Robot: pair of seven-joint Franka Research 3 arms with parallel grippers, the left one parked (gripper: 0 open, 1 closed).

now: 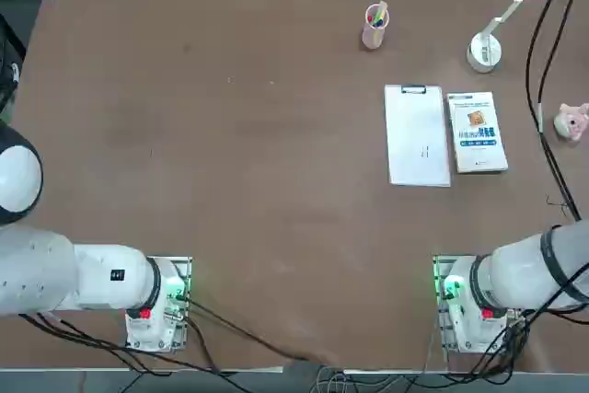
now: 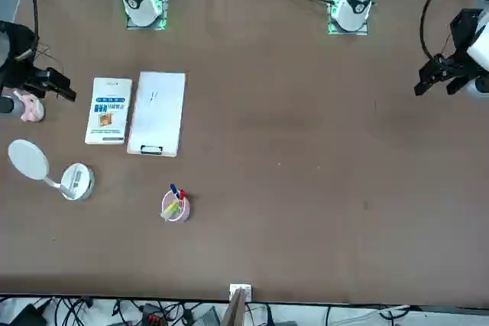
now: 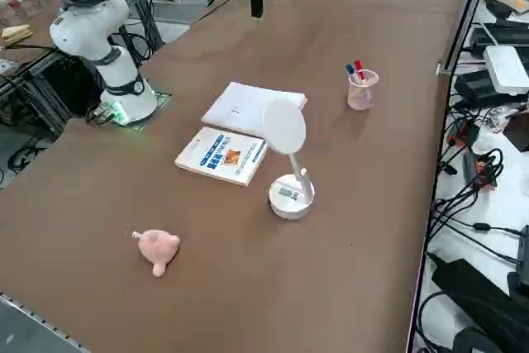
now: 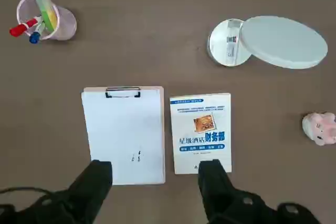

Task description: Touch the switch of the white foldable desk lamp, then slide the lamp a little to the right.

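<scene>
Right gripper, open above the table; book apparently reads "星级酒店财务部".

On the cover of the white book, the large Chinese title reads 星级酒店财务部, with 财务部 in bolder blue. The finer print on the cover is too small to read. The marks on the clipboard's sheet and the label on the lamp's base are illegible.
</scene>
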